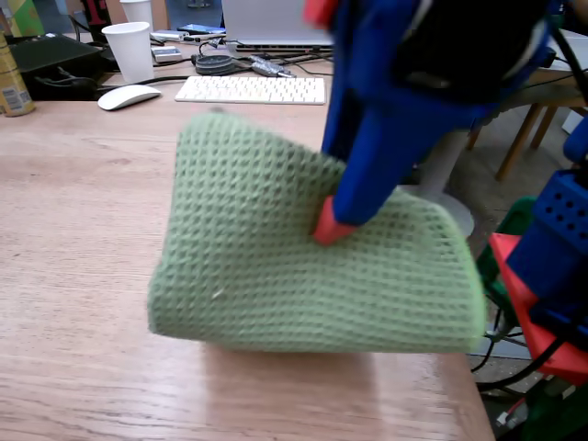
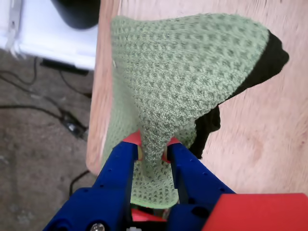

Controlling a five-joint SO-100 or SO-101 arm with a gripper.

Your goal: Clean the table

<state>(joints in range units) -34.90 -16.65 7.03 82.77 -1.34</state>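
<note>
The table point(image 1: 64, 230) carries a green waffle-weave cloth point(image 1: 276, 248) near its edge. The blue gripper point(image 2: 153, 150) pinches a fold of the cloth, lifting it partly off the table.

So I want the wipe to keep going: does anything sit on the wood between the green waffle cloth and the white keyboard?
Nothing visible does. The gripper pinches the green waffle cloth, and the pale wood-grain table is bare up to the white keyboard.

An office: a flat white keyboard point(image 1: 251, 89), white computer mouse point(image 1: 129, 96) and silver laptop point(image 1: 266, 23) crowd the pale wood-grain desk point(image 1: 73, 230).
</note>
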